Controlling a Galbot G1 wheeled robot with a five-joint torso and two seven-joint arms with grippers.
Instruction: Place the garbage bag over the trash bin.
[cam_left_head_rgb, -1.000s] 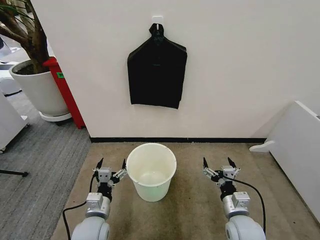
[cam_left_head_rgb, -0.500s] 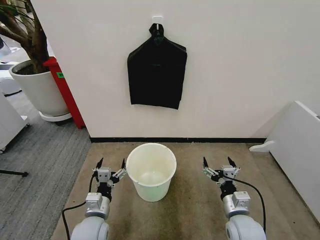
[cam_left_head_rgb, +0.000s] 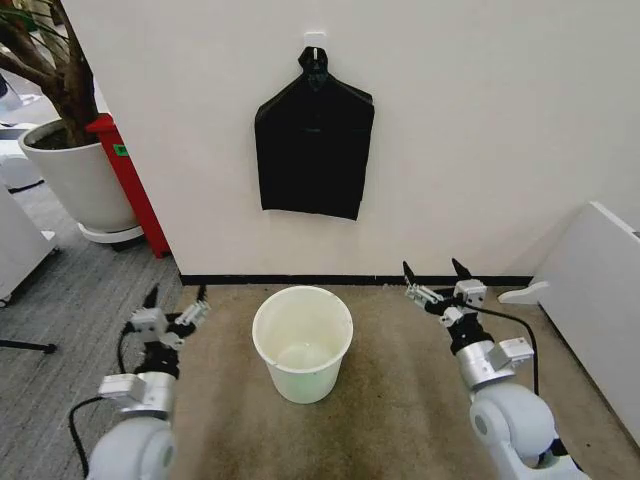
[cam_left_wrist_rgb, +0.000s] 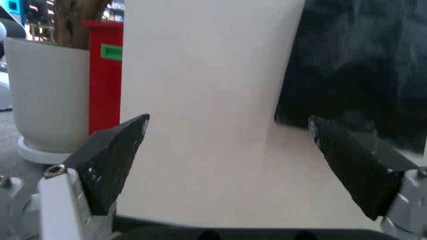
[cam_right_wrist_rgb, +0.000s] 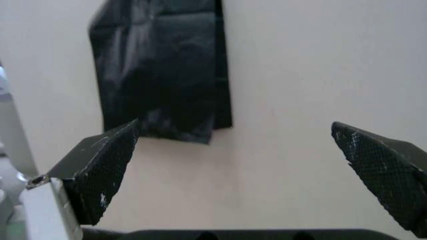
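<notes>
While the small round white plastic trash bin (cam_left_head_rgb: 302, 343) stands open and bare-rimmed on the tan carpet (cam_left_head_rgb: 400, 400), you have both arms raised on either side of it. Your left gripper (cam_left_head_rgb: 176, 303) hangs to the bin's left, clear of its rim, over the edge where the tan carpet meets the grey carpet (cam_left_head_rgb: 70, 340); its two black fingers (cam_left_wrist_rgb: 110, 160) are spread wide with nothing between them. Your right gripper (cam_left_head_rgb: 432, 271) sits to the bin's right and a little closer to the wall, near the dark baseboard (cam_left_head_rgb: 350, 280), its fingers (cam_right_wrist_rgb: 100, 175) likewise splayed wide and empty.

Above the bin, the thin glossy black plastic garbage bag (cam_left_head_rgb: 314, 140) hangs flat against the white wall (cam_left_head_rgb: 480, 130) from a small white hook (cam_left_head_rgb: 315, 40), its gathered neck at the top and its lower edge well above the baseboard. Both wrist cameras face that wall: the left wrist view catches the bag (cam_left_wrist_rgb: 360, 70) off to one side of the open fingers, and the right wrist view frames the bag (cam_right_wrist_rgb: 163, 70) just beyond one fingertip.

Farther to the bin's left, a large white plant pot (cam_left_head_rgb: 75, 180) holding a tree trunk stands beside a red upright cabinet (cam_left_head_rgb: 130, 180) at the wall's corner. To the bin's right, a white panel (cam_left_head_rgb: 590, 300) leans near the carpet's edge.
</notes>
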